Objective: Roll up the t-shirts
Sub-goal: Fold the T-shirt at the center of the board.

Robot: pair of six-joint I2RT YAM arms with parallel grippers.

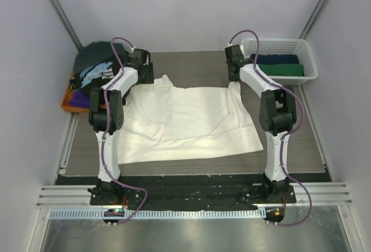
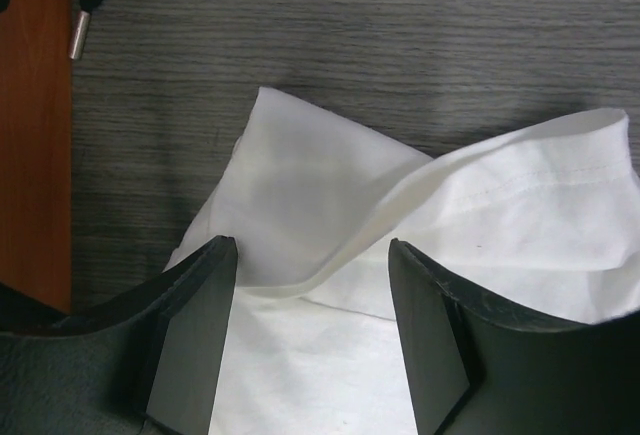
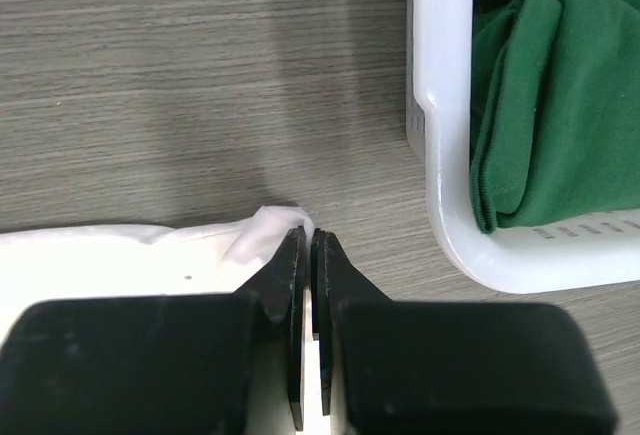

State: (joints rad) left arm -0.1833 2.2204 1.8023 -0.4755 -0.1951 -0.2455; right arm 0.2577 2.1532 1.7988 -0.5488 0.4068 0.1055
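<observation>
Grey table (image 1: 191, 59) — basket (image 1: 278, 46) holds green tee (image 3: 560, 105), navy tee (image 1: 277, 59); left fingers (image 2: 190, 335) wide, right fingers (image 3: 293, 285) pinching white tee (image 1: 191, 124)

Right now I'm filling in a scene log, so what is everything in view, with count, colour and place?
cream t-shirt: one, cream-white, spread mid-table.
stacked t-shirts: several, dark teal, black, purple; on tray.
tray: one, orange, far left.
basket: one, white, far right.
basket t-shirts: two, green and navy, inside basket.
table: one, grey woodgrain.
left gripper: one, black, open over cream t-shirt's far-left edge.
right gripper: one, black, shut on its far-right corner.
</observation>
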